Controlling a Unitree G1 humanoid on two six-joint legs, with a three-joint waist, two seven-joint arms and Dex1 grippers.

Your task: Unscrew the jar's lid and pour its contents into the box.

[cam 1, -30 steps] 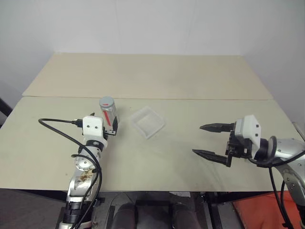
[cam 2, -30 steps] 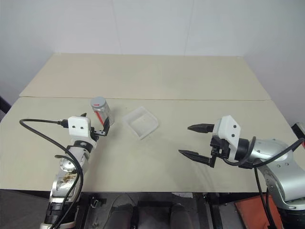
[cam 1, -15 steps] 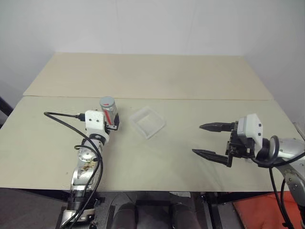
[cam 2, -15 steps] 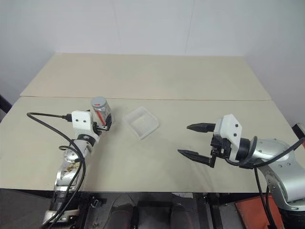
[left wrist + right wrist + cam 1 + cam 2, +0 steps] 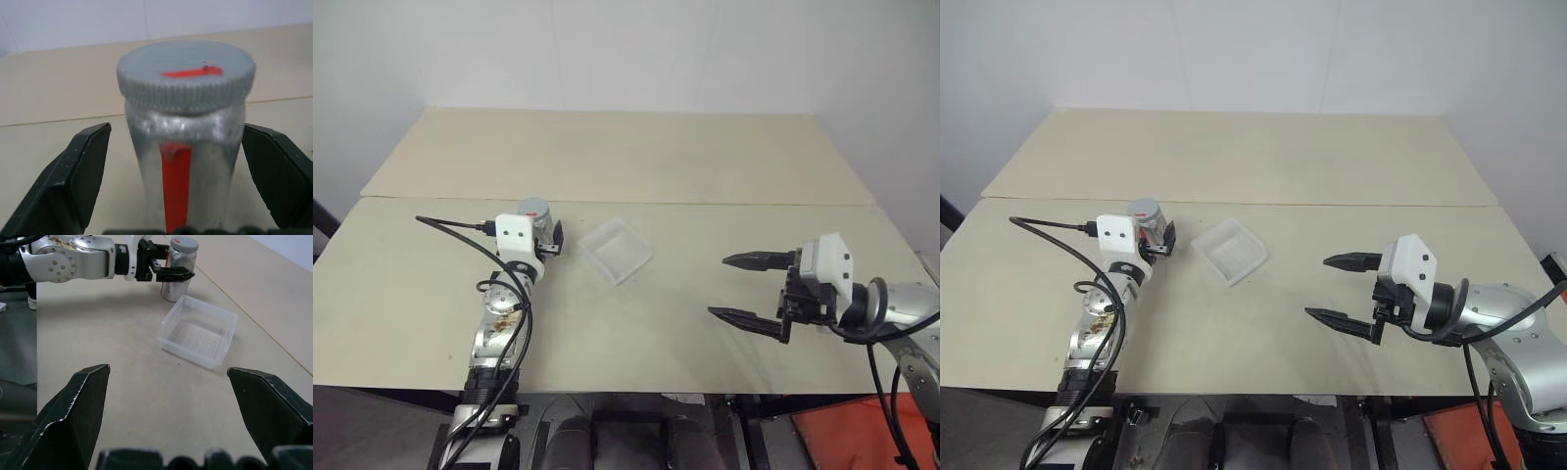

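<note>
Flanking the jar, the left gripper has its jaws wide, a gap on each side; right gripper jaws wide over bare desk, well apart from the box; jar upright just left of the box, grey lid on, red stripe down its side.

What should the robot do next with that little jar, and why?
Probably close the left hand on the small clear jar with the red stripe: it stands upright between the open black fingers, its grey ribbed lid still on, beside the shallow clear plastic box.
</note>
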